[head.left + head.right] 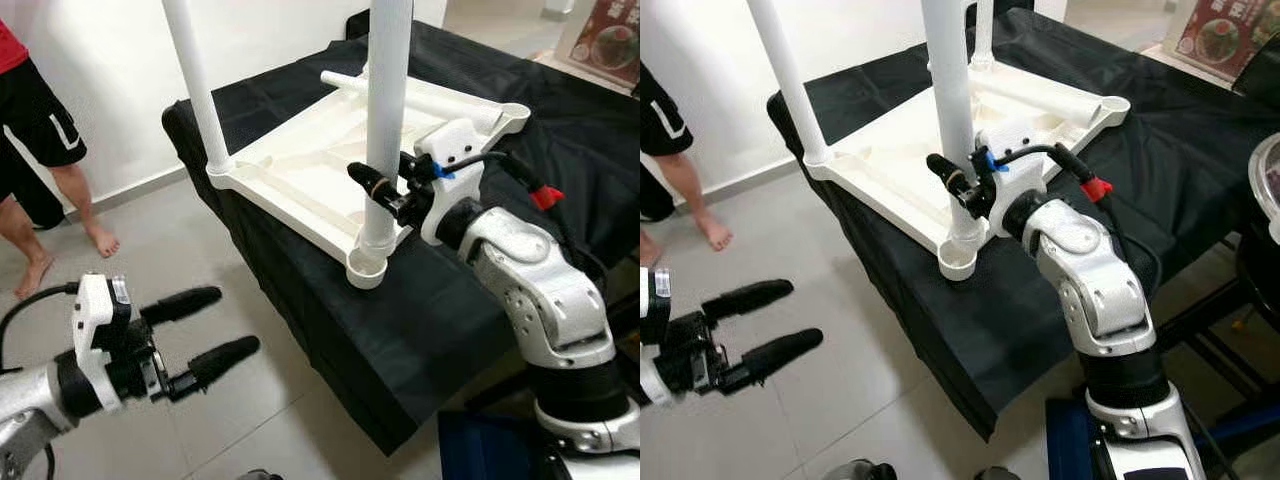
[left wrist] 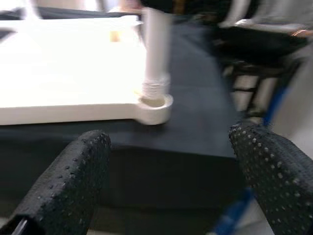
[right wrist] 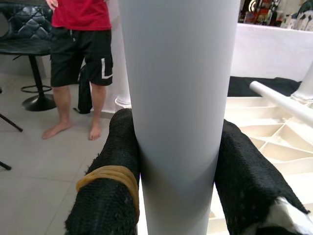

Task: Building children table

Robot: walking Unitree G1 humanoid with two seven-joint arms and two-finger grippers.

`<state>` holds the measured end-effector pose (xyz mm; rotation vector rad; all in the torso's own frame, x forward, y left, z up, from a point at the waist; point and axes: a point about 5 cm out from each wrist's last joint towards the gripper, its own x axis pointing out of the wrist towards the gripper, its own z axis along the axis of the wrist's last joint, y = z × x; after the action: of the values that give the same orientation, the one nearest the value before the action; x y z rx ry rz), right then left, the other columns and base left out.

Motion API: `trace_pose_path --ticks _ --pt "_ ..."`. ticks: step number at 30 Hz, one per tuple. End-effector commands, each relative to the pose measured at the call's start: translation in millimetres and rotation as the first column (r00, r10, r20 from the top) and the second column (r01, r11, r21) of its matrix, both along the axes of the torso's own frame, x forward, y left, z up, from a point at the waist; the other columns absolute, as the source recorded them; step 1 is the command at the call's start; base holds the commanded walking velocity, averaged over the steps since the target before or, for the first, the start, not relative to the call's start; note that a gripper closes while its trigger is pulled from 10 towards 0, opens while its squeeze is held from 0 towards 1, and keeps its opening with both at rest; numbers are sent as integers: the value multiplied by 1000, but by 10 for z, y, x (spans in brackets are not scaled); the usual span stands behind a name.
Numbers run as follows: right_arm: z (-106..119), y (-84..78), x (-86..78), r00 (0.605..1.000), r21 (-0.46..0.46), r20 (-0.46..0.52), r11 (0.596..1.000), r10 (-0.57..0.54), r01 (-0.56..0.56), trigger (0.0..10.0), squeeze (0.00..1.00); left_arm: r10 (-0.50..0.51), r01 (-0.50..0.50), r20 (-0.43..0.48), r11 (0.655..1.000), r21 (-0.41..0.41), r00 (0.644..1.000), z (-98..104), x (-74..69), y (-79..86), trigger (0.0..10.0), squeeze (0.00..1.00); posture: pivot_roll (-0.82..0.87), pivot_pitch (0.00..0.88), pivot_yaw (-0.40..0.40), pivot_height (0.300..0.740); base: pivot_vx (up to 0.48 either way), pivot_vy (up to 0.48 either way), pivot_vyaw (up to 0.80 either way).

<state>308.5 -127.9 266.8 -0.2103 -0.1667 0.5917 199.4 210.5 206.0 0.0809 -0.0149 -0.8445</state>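
Black-draped table (image 1: 480, 330), tiled floor: white children's tabletop (image 1: 300, 175) lies upside down on it, near the edge. Right gripper (image 1: 385, 190) clenched around upright white leg (image 1: 385, 110) just above the near corner socket. Left gripper (image 1: 205, 330) spread wide, held over floor. Barefoot person (image 1: 40, 150) beside wall.

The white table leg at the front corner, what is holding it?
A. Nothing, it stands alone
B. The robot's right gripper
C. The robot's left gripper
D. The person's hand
B. The right gripper has its two black fingers pressed on either side of the white table leg, while the left gripper hangs open over the floor, away from it.
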Motion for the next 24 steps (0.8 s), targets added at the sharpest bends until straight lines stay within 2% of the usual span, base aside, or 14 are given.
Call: trace_pose_path --ticks 1,2,4,7,11,16,20,24 --pt "0 70 -44 999 -11 15 999 39 -39 10000 0 50 -50 15 998 23 999 -39 40 -8 10000 0 3 165 16 740 0 0 0" --pt "-23 71 -56 999 -15 11 999 40 -40 10000 0 86 -88 40 995 54 996 -94 71 -78 10000 0 3 162 15 740 0 0 0" --pt "-58 80 -76 999 -16 1 999 45 -45 10000 0 95 -102 73 990 98 993 -222 71 -232 10000 0 -2 154 17 740 0 0 0" --pt "-54 95 -88 999 -13 -1 999 51 -51 10000 0 95 -98 45 994 58 994 -283 59 -298 10000 0 -7 158 19 740 0 0 0" --pt "-45 109 -99 998 -17 -7 998 63 -63 10000 0 107 -107 28 994 -17 994 -276 64 -268 10000 0 -4 165 16 740 0 0 0" --pt "-53 136 -112 996 -35 -19 996 82 -83 10000 0 121 -120 17 993 -9 993 -334 49 -223 10000 0 -1 168 18 740 0 0 0" --pt "-66 172 -118 995 -46 -29 994 99 -100 10000 0 127 -127 5 992 19 992 -484 -5 -421 10000 0 2 172 17 740 0 0 0" --pt "-77 188 -122 994 -53 -33 993 105 -107 10000 0 135 -135 1 991 23 991 -526 -23 -537 10000 0 1 178 19 740 0 0 0"
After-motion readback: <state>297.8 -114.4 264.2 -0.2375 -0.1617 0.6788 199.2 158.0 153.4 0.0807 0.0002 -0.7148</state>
